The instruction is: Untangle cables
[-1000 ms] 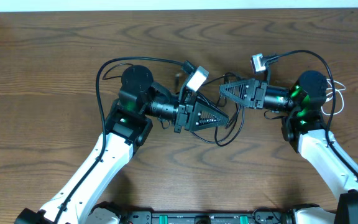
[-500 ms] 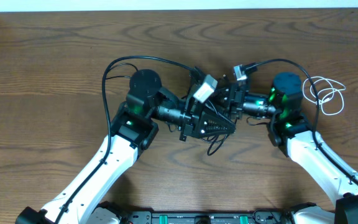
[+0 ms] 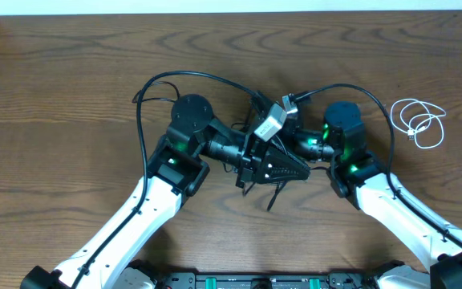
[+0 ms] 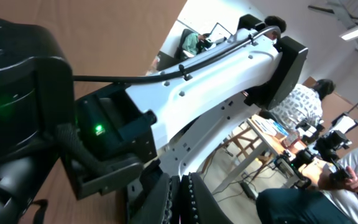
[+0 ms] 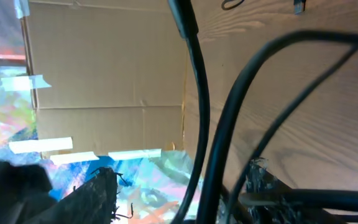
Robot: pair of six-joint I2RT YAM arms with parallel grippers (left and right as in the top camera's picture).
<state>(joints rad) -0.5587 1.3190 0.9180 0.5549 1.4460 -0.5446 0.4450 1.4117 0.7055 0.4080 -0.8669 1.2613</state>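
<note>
Several thin black cables [image 3: 273,191] lie bunched at the middle of the table [image 3: 62,104], trailing out from beneath the two wrists where they meet. The short white cable [image 3: 420,124] lies coiled by itself well off to the right, touching neither arm. The left gripper [image 4: 180,183] has its jaws pressed together, though I cannot make out whether a strand is pinched between them. The right gripper [image 3: 295,143] is mostly hidden under the left wrist from above. Its own camera shows black cords [image 5: 197,106] close against the lens, so I cannot tell how wide it stands or what it holds.

The main risk is crowding. Both wrists sit nearly touching over the bunch, so a pull from either could knock the other or wind a strand round a wrist. Pulling apart with a loop caught would likely tighten the tangle. The thick cord [image 3: 175,78] of the left arm arcs nearby and could be snagged or mistaken for a cable. A strand pinched at the very tip may also slip free.
</note>
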